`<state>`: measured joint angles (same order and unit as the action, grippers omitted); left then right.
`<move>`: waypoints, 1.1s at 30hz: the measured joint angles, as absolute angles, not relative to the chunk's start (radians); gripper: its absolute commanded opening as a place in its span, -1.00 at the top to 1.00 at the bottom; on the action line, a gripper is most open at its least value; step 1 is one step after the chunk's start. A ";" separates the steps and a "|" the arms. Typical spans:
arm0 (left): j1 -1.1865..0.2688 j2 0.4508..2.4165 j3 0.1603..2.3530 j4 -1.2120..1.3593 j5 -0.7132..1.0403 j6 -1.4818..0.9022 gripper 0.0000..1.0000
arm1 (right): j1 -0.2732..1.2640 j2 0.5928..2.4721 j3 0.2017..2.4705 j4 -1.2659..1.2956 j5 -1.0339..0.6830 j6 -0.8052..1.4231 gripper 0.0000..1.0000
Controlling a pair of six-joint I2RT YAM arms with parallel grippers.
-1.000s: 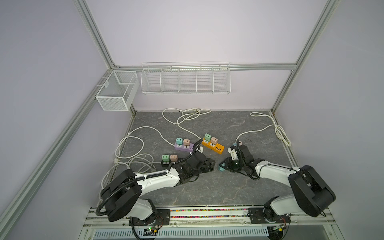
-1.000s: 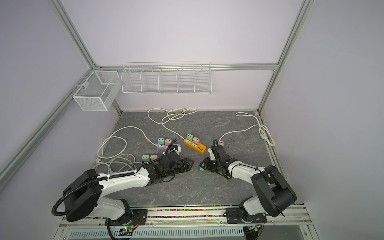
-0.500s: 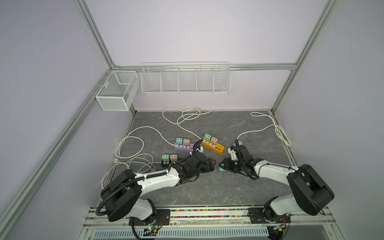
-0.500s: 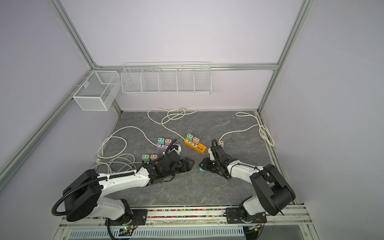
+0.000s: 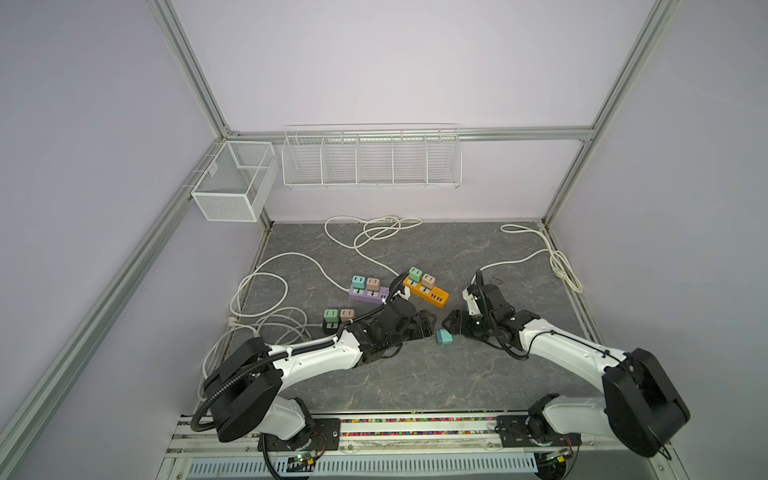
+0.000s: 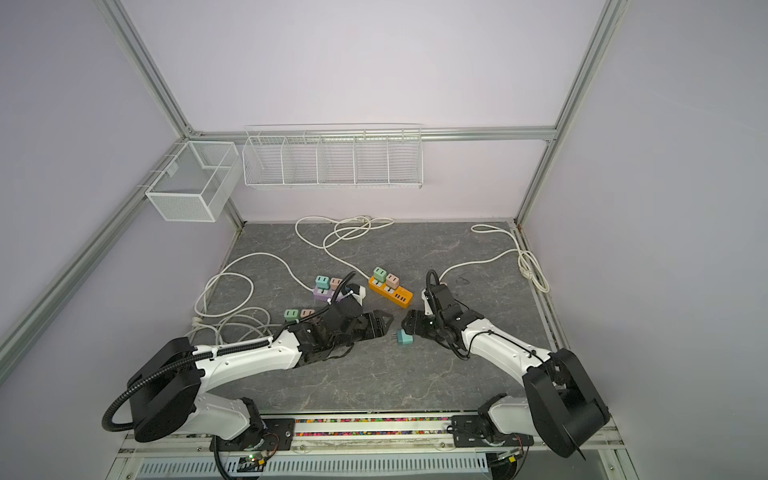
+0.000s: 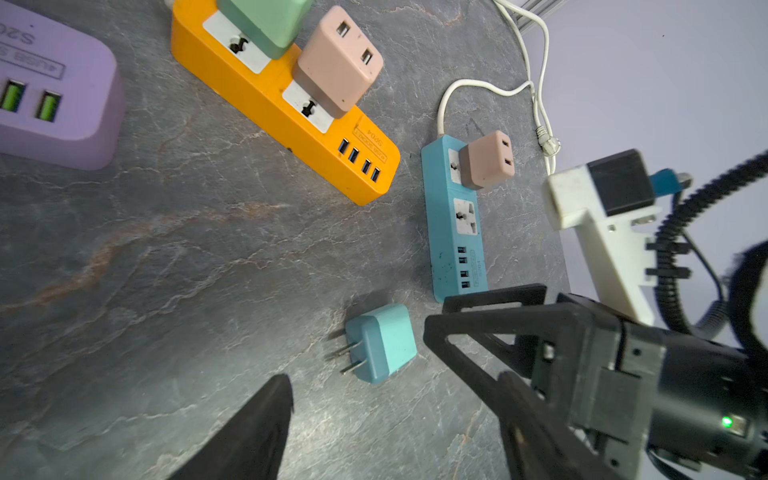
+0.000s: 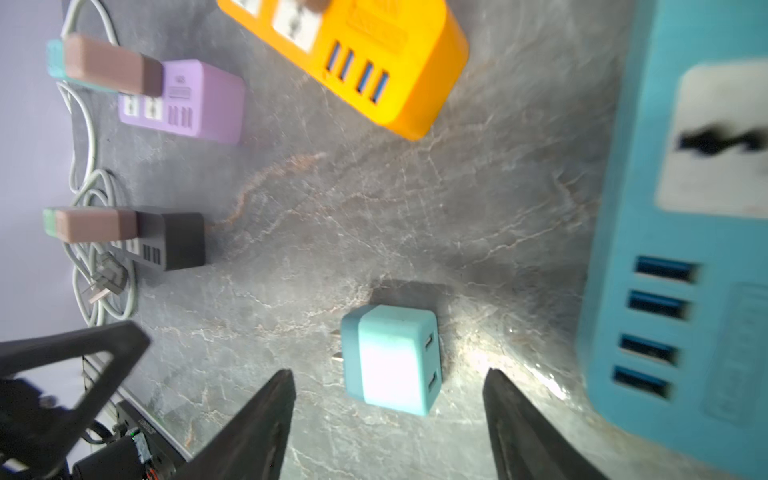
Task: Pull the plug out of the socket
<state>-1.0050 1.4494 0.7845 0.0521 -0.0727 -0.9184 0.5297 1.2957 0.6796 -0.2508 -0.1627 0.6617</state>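
Grey desk (image 5: 415,374), lower centre: teal plug (image 5: 444,337) lies free of the blue socket strip (image 7: 440,257) between left hand (image 6: 384,326) and right hand (image 8: 388,374), both spread and empty, the pull apparently finished.

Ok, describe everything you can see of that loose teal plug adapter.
The small teal cube-shaped plastic plug adapter lies on its side on the grey marbled tabletop, unplugged, flat metal prongs bared, two USB slots on the opposite face. Nothing grips it: the right gripper's fingers stand open either side, apart from it.
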 measured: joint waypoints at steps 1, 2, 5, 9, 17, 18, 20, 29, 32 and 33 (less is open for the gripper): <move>-1.005 1.464 0.802 0.050 -0.067 -0.918 -0.55 | 0.527 1.274 0.698 -0.279 -0.149 0.649 -0.64; -1.005 1.476 0.816 0.049 -0.061 -0.918 -0.54 | 0.522 1.258 0.715 -0.303 -0.134 0.638 -0.67; -1.005 1.516 0.862 0.052 -0.042 -0.914 -0.52 | 0.501 1.212 0.777 -0.384 -0.080 0.596 -0.72; -1.005 1.571 0.912 0.055 -0.015 -0.911 -0.52 | 0.448 1.183 0.838 -0.456 -0.035 0.551 -0.77; -1.005 1.696 1.004 0.078 0.044 -0.911 -0.46 | 0.334 1.211 0.948 -0.577 0.035 0.486 -0.84; -1.005 1.715 1.017 0.081 0.052 -0.913 -0.44 | 0.326 1.231 0.967 -0.580 0.038 0.478 -0.84; -1.005 1.745 1.038 0.091 0.064 -0.918 -0.41 | 0.310 1.270 0.988 -0.580 0.042 0.466 -0.84; -1.005 1.880 1.142 0.110 0.118 -0.926 -0.34 | 0.284 1.438 1.052 -0.613 0.089 0.419 -0.84; -1.005 1.912 1.156 0.121 0.134 -0.932 -0.31 | 0.283 1.475 1.069 -0.617 0.113 0.409 -0.84; -1.005 1.921 1.161 0.123 0.139 -0.934 -0.30 | 0.283 1.486 1.075 -0.617 0.119 0.406 -0.83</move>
<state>-1.0050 1.9209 1.1606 0.1226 0.1387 -0.9340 0.2829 1.4864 1.0748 -0.6167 0.1188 0.4065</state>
